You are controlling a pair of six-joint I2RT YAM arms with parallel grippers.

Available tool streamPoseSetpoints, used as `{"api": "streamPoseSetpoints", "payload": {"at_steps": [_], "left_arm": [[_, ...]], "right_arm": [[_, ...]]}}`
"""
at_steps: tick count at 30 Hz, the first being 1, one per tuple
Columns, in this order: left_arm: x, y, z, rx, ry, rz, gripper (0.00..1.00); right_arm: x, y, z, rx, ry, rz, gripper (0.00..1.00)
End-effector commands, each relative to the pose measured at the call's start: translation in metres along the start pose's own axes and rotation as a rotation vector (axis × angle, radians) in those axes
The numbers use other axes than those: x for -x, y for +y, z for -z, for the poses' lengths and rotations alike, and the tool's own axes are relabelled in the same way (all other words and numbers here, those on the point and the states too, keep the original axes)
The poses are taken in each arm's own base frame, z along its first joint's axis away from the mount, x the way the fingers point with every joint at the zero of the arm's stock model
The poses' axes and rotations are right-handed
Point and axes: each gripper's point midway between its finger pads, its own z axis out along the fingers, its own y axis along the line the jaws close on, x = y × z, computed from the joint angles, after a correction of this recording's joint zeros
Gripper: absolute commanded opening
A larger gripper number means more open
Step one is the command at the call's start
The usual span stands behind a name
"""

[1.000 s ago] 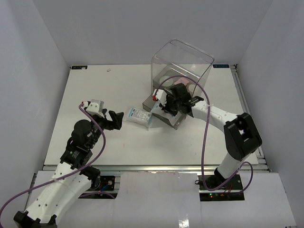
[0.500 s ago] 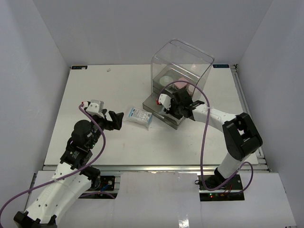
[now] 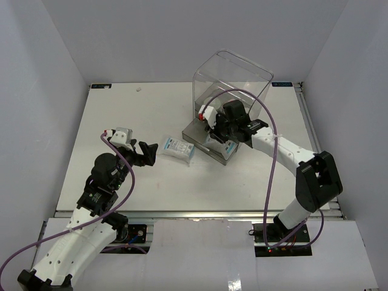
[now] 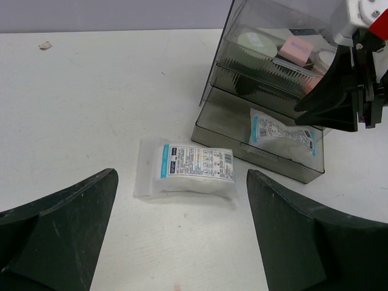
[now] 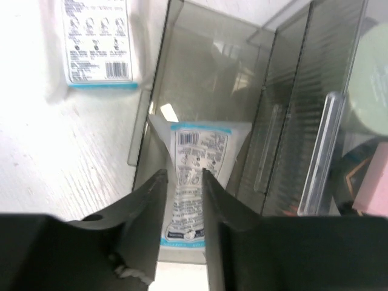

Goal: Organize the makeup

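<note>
White-and-blue plastic marks the change. From the top camera, the right gripper (image 3: 216, 127) hovers over the pulled-out bottom drawer (image 3: 200, 145) of the clear box (image 3: 233, 76). 1 second ago it sat lower, at the drawer's front. Now it has drawn up toward the box, and its jaws stand slightly apart with nothing between them. The stored sachet (image 3: 226, 148) lies in that drawer, so I judge 1 item put away. The loose sachet (image 3: 176, 149) lies flat on the counter (image 3: 121, 115), just left of the drawer. The left gripper (image 3: 147, 153) waits near it, unmoved, jaws wide apart and empty.

From the left wrist camera, the loose sachet (image 4: 188, 168) lies just beyond the spread fingers. Behind it, the stored sachet (image 4: 282, 134) rests inside the drawer. The upper drawer (image 4: 267, 66) holds a pink square puff (image 4: 296, 47) and a pale round pad (image 4: 254, 41).

From the right wrist camera, the 2 fingers frame the stored sachet (image 5: 197, 157) below them. Both sachets carry blue bands, a barcode and rows of tiny print. None of it is legible, and no brand can be read.
</note>
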Motion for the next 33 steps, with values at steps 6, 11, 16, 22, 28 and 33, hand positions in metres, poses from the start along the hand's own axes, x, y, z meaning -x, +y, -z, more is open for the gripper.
{"api": "streamPoseSetpoints", "payload": {"at_steps": [6, 11, 16, 22, 28, 33], "left_arm": [[0.003, 0.001, 0.001, 0.005, -0.012, -0.002, 0.98], [0.003, 0.001, 0.001, 0.003, -0.013, -0.001, 0.98], [0.003, 0.0, 0.001, 0.0, -0.012, -0.001, 0.98], [0.002, 0.0, 0.001, -0.003, -0.01, -0.002, 0.98], [0.002, -0.001, 0.0, -0.007, -0.007, -0.002, 0.98], [-0.005, -0.006, -0.004, -0.032, 0.021, -0.004, 0.98]], "right_arm": [[0.003, -0.006, -0.041, 0.044, 0.027, -0.032, 0.23], [-0.011, -0.01, -0.059, 0.038, 0.075, -0.039, 0.22], [-0.035, -0.012, -0.065, 0.011, 0.15, -0.022, 0.22], [-0.062, -0.019, -0.061, -0.017, 0.214, -0.026, 0.22], [-0.073, -0.021, -0.051, -0.029, 0.236, -0.029, 0.21], [-0.073, -0.019, -0.044, -0.008, 0.218, -0.04, 0.21]]}}
